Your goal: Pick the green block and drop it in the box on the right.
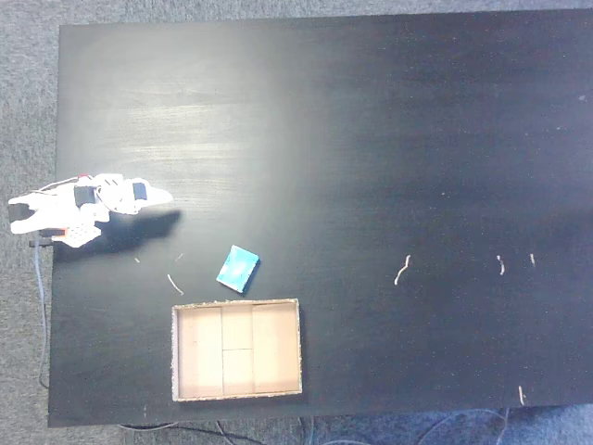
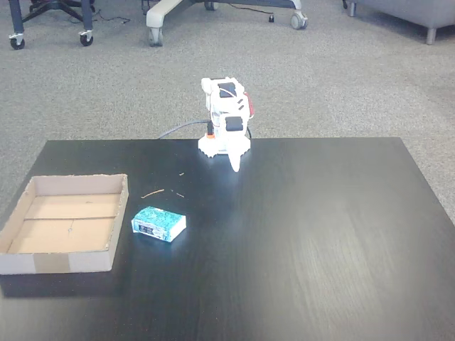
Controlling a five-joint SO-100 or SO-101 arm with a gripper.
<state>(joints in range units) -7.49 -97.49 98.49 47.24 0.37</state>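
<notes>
The green block (image 1: pixel 238 268) (image 2: pixel 158 224) is small, flat and teal; it lies on the black table just outside the box's rim, free of any grip. The box (image 1: pixel 237 303) (image 2: pixel 118 227) is a shallow tan cardboard tray with nothing inside, next to the block. My white arm is folded up at the table's edge, well away from both. Its gripper (image 1: pixel 163 196) (image 2: pixel 236 166) points along the table in one fixed view and downward in the other, with the fingers together and nothing held.
A few thin pale scraps (image 1: pixel 401 270) (image 2: pixel 153 193) lie scattered on the table (image 1: pixel 389 139) (image 2: pixel 313 234). Grey carpet surrounds it, and office chair bases (image 2: pixel 220 11) stand behind. A cable (image 1: pixel 41 306) runs off the arm's base.
</notes>
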